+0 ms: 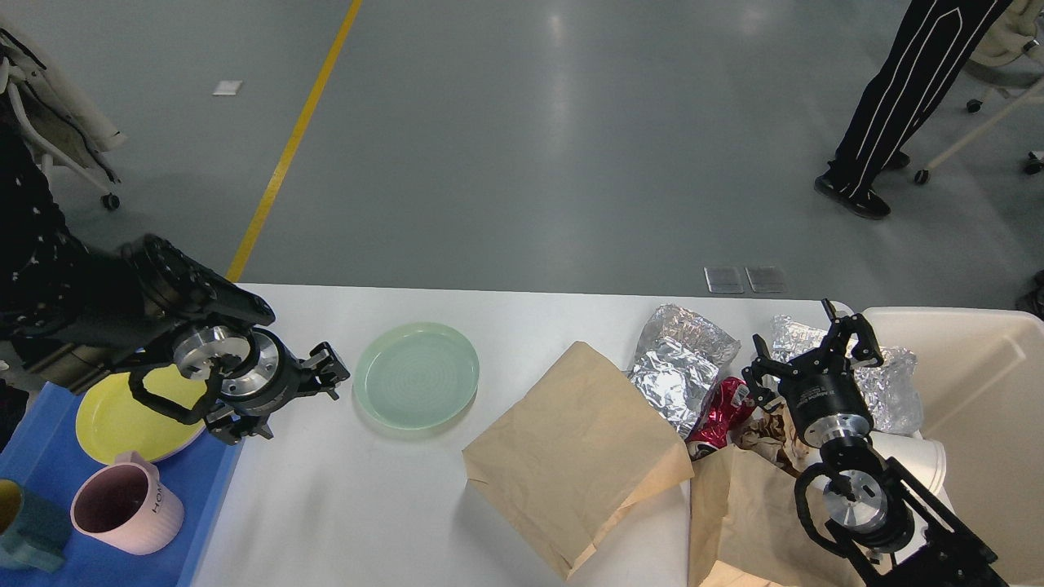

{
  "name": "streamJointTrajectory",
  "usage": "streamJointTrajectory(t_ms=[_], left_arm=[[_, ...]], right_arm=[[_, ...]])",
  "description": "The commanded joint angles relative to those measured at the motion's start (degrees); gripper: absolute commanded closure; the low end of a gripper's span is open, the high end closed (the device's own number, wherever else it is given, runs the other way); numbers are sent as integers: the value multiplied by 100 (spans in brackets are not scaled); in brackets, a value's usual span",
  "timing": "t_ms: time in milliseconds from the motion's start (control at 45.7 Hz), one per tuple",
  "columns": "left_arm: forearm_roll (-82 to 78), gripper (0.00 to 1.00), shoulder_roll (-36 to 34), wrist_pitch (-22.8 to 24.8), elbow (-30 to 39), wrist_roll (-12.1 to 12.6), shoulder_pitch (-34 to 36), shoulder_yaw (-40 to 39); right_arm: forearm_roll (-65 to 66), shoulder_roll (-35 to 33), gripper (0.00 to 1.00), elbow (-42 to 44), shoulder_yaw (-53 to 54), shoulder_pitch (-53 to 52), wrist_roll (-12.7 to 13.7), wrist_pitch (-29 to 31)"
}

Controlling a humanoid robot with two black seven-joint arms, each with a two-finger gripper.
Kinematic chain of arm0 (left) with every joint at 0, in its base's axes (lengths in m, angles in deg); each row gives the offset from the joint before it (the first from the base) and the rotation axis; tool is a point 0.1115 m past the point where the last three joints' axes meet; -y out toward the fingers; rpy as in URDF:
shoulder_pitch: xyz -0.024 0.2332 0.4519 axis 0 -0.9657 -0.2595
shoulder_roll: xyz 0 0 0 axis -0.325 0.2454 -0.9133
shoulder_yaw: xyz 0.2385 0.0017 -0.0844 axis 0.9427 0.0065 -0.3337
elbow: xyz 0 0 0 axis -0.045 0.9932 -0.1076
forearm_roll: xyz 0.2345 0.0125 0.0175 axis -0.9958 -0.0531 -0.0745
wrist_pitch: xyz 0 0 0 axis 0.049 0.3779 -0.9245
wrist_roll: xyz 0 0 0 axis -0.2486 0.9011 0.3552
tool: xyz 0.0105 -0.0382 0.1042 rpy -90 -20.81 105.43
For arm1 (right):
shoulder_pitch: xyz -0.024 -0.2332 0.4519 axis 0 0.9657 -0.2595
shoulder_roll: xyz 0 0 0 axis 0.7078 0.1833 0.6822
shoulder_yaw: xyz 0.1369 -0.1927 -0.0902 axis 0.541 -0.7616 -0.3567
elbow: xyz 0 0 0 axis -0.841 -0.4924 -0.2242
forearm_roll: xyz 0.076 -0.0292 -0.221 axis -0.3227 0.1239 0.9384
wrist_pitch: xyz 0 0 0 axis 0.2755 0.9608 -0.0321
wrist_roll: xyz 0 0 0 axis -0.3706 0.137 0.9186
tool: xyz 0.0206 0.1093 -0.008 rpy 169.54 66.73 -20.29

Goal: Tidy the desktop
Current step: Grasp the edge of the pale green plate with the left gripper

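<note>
Place: it looked like a lab or test hall.
Floor [522, 139]: grey, glossy, with a yellow line [289, 151] beyond the desktop [351, 489].

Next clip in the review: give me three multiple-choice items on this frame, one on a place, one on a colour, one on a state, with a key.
1. Where does the green plate lie?
A. on the desktop
B. in the blue tray
C. in the cream bin

2. What colour is the plate in the tray?
A. red
B. yellow
C. white

3. The right tool is:
A. open, empty
B. shut on foil
C. gripping a cup

Key: 1 A, bare white tabletop surrounds it. 2 B, the yellow plate sits behind the pink mug. 3 A, its fingers stand spread with nothing between.
</note>
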Motion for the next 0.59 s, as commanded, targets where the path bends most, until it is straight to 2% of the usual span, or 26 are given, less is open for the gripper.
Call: streamJointTrajectory(t_ms=[0, 44, 153, 416, 569], left_arm=[[-11, 9, -26, -581, -355, -5, -738, -660], [-37, 9, 0, -704, -687, -39, -1132, -870], [-46, 8, 18, -722, -1181, -75, -1582, -1301], [-362, 5, -70, -722, -2043, -84, -2250, -2207], [-424, 6, -88, -739, -2333, -101, -2505, -2287]], right_arm=[[1, 1, 0, 0, 0, 0, 2, 0], [1, 1, 0, 0, 0, 0, 2, 0], [1, 1, 0, 0, 0, 0, 2, 0], [1, 1, 0, 0, 0, 0, 2, 0], [1, 1, 0, 0, 0, 0, -7, 0]])
